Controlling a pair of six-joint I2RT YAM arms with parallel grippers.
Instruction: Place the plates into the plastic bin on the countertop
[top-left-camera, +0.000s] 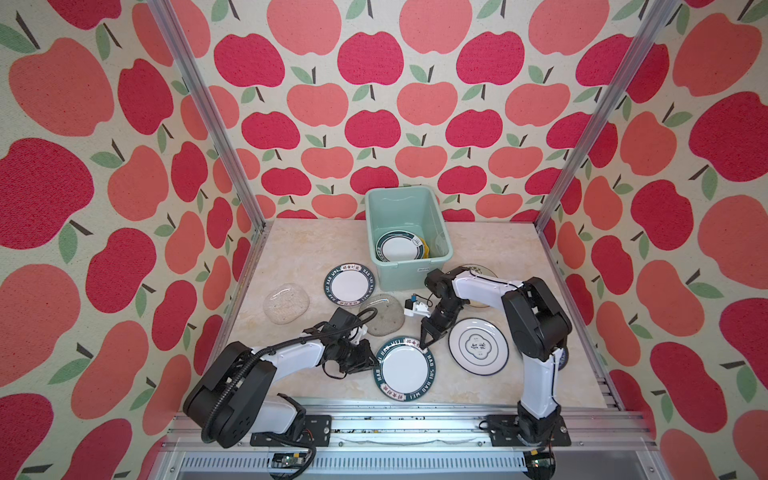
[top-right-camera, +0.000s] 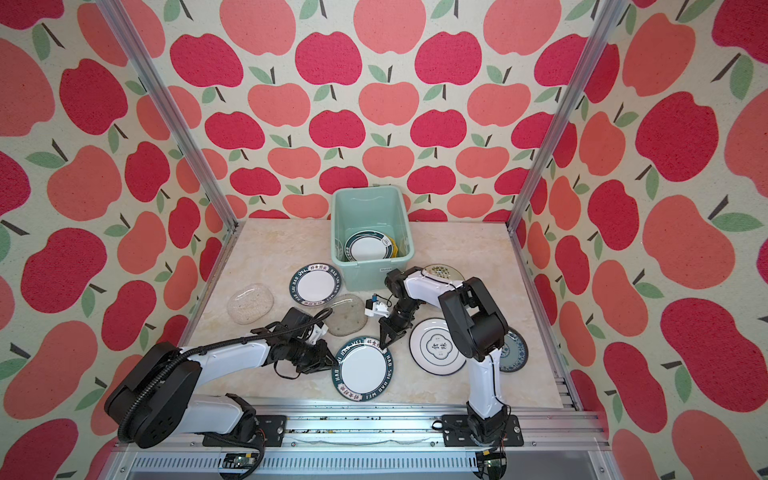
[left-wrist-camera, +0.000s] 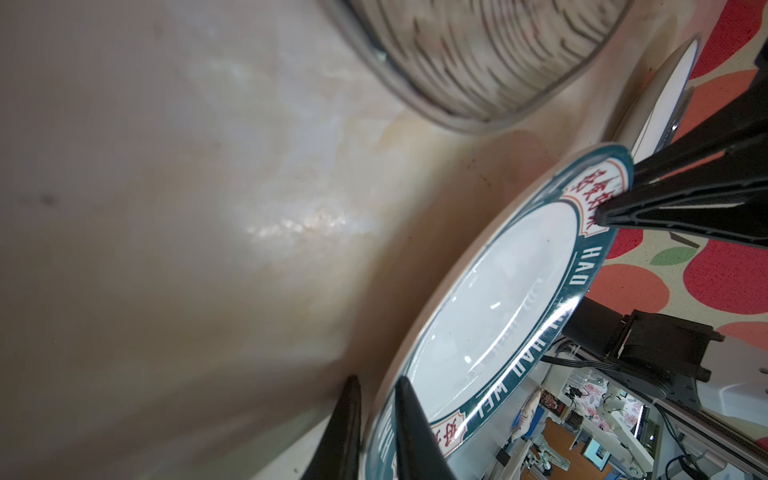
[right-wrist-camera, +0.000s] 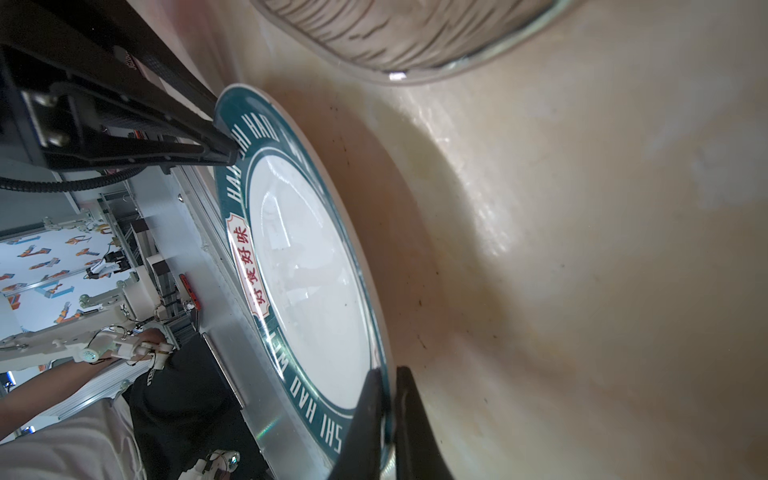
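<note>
A white plate with a dark green lettered rim (top-left-camera: 405, 370) (top-right-camera: 362, 370) sits at the front middle of the countertop (top-left-camera: 311, 249). My left gripper (top-left-camera: 372, 360) (left-wrist-camera: 377, 380) is shut on its left rim, one finger above and one below. My right gripper (top-left-camera: 424, 345) (right-wrist-camera: 390, 370) is shut on its far right rim. In the wrist views the plate (left-wrist-camera: 498, 311) (right-wrist-camera: 307, 282) is tilted, with a shadow under it. The mint-green plastic bin (top-left-camera: 399, 276) (top-right-camera: 365, 272) stands at the back middle. A green-rimmed plate (top-left-camera: 399, 247) lies in it on top of a yellow one.
Loose on the countertop are another green-rimmed plate (top-left-camera: 349, 284), two clear glass plates (top-left-camera: 286, 302) (top-left-camera: 382, 314), a white plate with a dark line (top-left-camera: 478, 346), a blue-patterned plate (top-right-camera: 513, 349) behind the right arm, and a patterned plate (top-left-camera: 480, 270) beside the bin.
</note>
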